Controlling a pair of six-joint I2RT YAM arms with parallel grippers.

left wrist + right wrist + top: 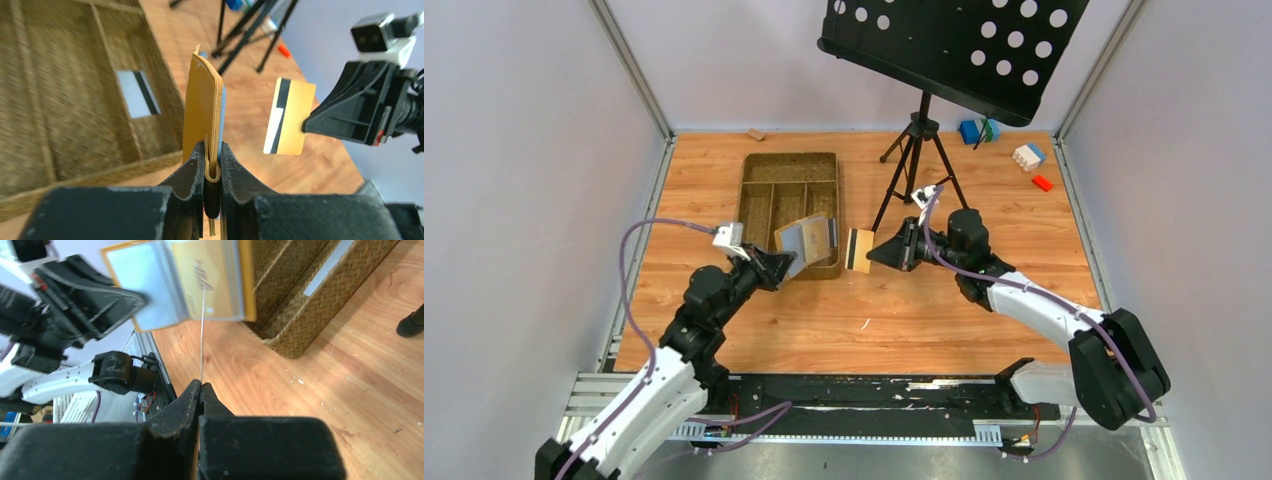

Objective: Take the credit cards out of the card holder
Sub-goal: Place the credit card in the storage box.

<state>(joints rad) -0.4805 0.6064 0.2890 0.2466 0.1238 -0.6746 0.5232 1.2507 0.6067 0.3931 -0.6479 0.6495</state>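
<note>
Now the right gripper (201,387) is pinched tight on the lower edge of a gold credit card (290,117) and carries it in the air just off the woven tray's (746,200) near right corner. The left gripper (212,150), jaws narrow, clamps an outer edge of the mustard card holder (202,105) and holds it upright and spread over that same corner. Card and holder are apart.

The card looks fully drawn, so the step is probably setting it down. I would swing it over a tray compartment, lower it flat and only then release. The left arm should keep steady so the holder does not tip.

The right wrist view sees the held card edge-on, as a thin line, but it shows the holder's grey-blue inside with what looks like a tan card (212,285) in a pocket. The left wrist view shows the gold card's stripe and a pale striped card (137,92) lying in a tray compartment. The top view confirms the gap between card and holder.
</note>
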